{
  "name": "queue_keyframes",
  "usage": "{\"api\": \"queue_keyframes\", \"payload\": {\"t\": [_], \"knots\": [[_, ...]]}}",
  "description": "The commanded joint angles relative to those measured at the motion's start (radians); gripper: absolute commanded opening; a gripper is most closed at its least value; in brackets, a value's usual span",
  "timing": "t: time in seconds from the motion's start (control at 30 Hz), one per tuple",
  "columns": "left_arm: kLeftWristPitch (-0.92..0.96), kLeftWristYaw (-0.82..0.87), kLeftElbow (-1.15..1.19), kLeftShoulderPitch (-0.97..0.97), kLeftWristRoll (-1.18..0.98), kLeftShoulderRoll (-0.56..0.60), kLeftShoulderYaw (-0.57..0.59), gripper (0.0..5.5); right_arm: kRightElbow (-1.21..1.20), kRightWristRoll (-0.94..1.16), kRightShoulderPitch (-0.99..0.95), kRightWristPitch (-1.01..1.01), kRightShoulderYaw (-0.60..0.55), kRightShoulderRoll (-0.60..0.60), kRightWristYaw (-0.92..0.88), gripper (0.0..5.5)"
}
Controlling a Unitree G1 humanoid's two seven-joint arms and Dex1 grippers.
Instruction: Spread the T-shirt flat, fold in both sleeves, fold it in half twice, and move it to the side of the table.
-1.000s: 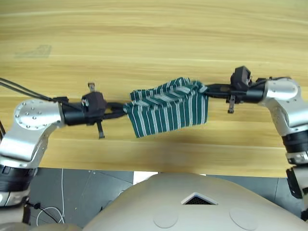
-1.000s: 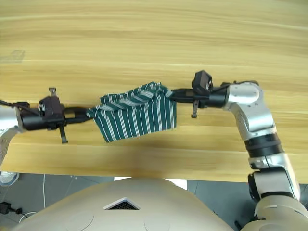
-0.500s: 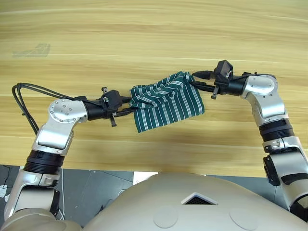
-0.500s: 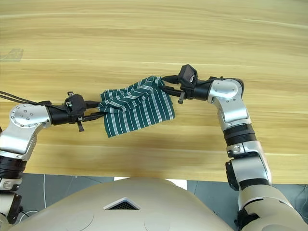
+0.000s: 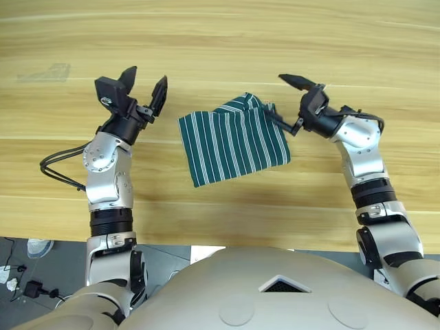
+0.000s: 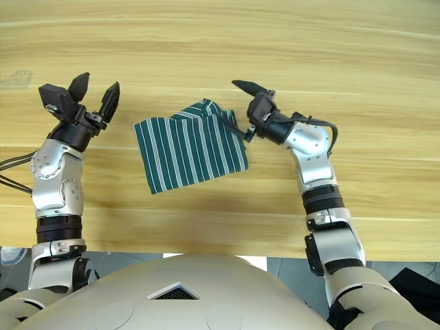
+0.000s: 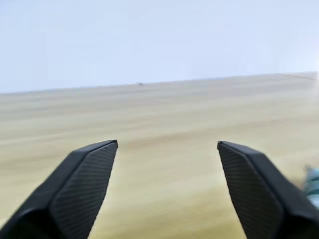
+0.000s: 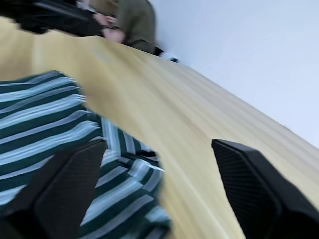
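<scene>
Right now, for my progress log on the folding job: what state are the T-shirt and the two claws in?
T-shirt: folded into a small rectangle, lying on the table, bunched at its far right corner, gripped by neither claw.
Left claw: open, raised, clear of the shirt.
Right claw: open, at the shirt's bunched corner.

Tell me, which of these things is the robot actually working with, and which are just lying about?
Part of the job:
- T-shirt, striped, folded on the table
- left gripper, open, apart from the T-shirt
- right gripper, open, at the T-shirt's corner

Just lying about:
- faint patch on the tabletop
- cables on the floor beside the table
</scene>
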Motion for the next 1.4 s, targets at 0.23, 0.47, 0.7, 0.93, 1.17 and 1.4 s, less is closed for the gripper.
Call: {"api": "queue_keyframes", "payload": {"t": [0.23,0.47,0.7,0.93,1.17,1.4], "knots": [[0.024,0.213,-0.453,0.002,0.015,-0.04,0.076,3.77,0.45,-0.519,-0.363,-0.202,0.296,0.097,-0.216,4.19],[0.06,0.222,-0.502,0.025,0.032,-0.049,0.036,3.77,0.802,-0.779,-0.53,-0.149,0.5,0.195,-0.447,4.19],[0.07,0.228,-0.537,0.068,0.032,-0.058,0.051,3.77,0.933,-0.688,-0.53,0.117,0.394,-0.043,-0.513,4.19],[0.076,0.233,-0.562,0.125,0.054,-0.078,0.03,3.77,0.939,-0.551,-0.353,0.218,0.204,-0.364,-0.534,4.19],[0.09,0.229,-0.576,0.135,0.051,-0.087,0.016,3.77,0.906,-0.475,-0.134,0.19,0.102,-0.509,-0.552,4.19],[0.073,0.223,-0.541,0.135,0.075,-0.113,-0.039,3.77,0.845,-0.413,-0.059,0.169,0.036,-0.487,-0.601,4.19]]}}
